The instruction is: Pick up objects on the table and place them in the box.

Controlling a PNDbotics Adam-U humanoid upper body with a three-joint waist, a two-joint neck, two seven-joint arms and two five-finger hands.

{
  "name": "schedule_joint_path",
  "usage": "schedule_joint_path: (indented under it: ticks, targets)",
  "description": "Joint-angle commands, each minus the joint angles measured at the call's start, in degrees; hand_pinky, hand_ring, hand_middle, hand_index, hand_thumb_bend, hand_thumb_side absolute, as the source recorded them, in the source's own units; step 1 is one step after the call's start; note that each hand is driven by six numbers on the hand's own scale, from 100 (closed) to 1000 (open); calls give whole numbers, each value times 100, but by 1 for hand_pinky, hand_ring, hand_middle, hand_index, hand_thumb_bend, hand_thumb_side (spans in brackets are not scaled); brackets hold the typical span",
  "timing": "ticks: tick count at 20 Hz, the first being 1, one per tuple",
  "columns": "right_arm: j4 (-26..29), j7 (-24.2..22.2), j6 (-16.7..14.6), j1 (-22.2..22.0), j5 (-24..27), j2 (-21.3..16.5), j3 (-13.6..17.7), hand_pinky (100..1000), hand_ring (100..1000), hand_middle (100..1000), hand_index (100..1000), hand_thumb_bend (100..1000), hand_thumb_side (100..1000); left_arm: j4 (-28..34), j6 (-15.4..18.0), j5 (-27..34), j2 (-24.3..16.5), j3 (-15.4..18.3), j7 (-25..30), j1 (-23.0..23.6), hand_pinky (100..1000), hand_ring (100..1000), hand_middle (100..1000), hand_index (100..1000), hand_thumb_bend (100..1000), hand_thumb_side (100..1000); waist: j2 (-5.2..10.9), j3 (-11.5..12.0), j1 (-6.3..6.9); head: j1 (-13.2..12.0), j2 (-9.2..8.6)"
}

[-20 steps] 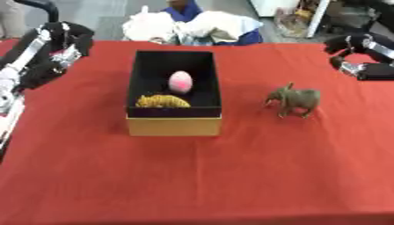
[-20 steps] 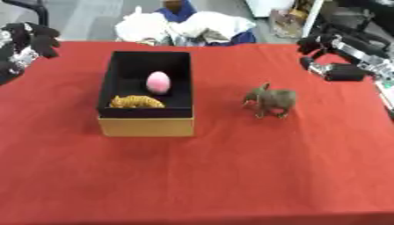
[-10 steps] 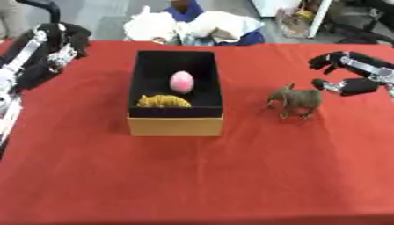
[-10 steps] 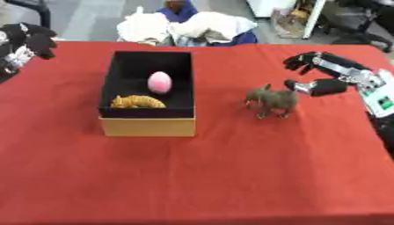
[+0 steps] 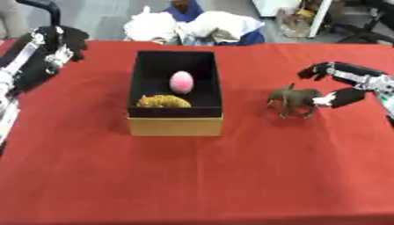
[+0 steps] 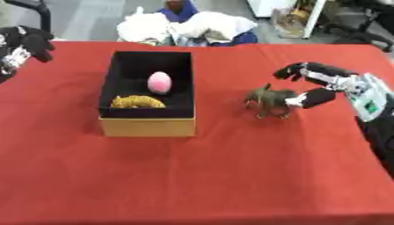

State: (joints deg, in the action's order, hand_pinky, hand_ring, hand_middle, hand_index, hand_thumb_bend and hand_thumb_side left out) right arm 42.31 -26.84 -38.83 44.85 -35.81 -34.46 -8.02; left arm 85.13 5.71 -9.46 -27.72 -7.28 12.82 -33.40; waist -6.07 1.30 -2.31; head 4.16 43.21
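A brown toy animal stands upright on the red table, right of the box. My right hand is open right beside it, thumb close to its rear and fingers arched above and behind it. The box is black inside with tan outer walls; a pink ball and a yellow-brown ridged object lie in it. My left hand is held at the far left corner, away from the box, its fingers curled with nothing in them.
Crumpled white cloth and something blue lie past the table's far edge. The left forearm runs along the left side. Red tabletop spreads wide in front of the box.
My right hand has come in from the far right edge toward the toy animal and now hovers by its rear. The animal, box and left hand stay put.
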Motion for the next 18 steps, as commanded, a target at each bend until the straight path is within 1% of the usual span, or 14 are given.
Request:
schedule_joint_path:
  ticks: [1,2,5,9,13,14,15,18]
  targets:
    - [40,-88,-133,74,-346,-82,4,825,873,834,915,468,676,101,4,29,-97,70,19,-69,620,581,589,770,349,877,73,5,1,10,-76]
    - [49,-71,-151,70,-443,-67,4,822,868,826,907,480,674,99,3,29,-98,74,17,-64,620,581,589,770,347,878,73,6,1,10,-77]
    - [52,75,-187,55,-737,-11,18,804,837,790,879,473,658,101,1,35,-92,80,9,-54,620,581,589,770,344,881,74,8,4,7,-82]
    - [-64,328,-182,49,-982,60,72,768,780,703,811,444,599,100,-3,34,-83,78,10,-33,620,580,589,770,338,888,75,8,10,11,-93]
    - [-169,526,-181,49,-1129,88,112,750,739,588,717,393,521,98,-10,32,-85,88,-5,-13,619,580,588,771,333,893,76,8,12,13,-89]
    - [-187,558,-182,51,-1155,91,118,742,720,539,676,371,483,97,-12,32,-86,89,-7,-9,619,580,588,771,329,897,76,8,12,14,-89]
    - [-198,592,-185,56,-1170,93,127,738,711,517,656,352,460,94,-14,33,-85,90,-9,-6,619,580,588,771,327,898,77,8,11,15,-88]
    - [-190,647,-201,79,-1151,83,145,724,678,441,580,278,349,94,-17,33,-85,92,-12,0,619,580,588,771,323,900,79,5,5,12,-94]
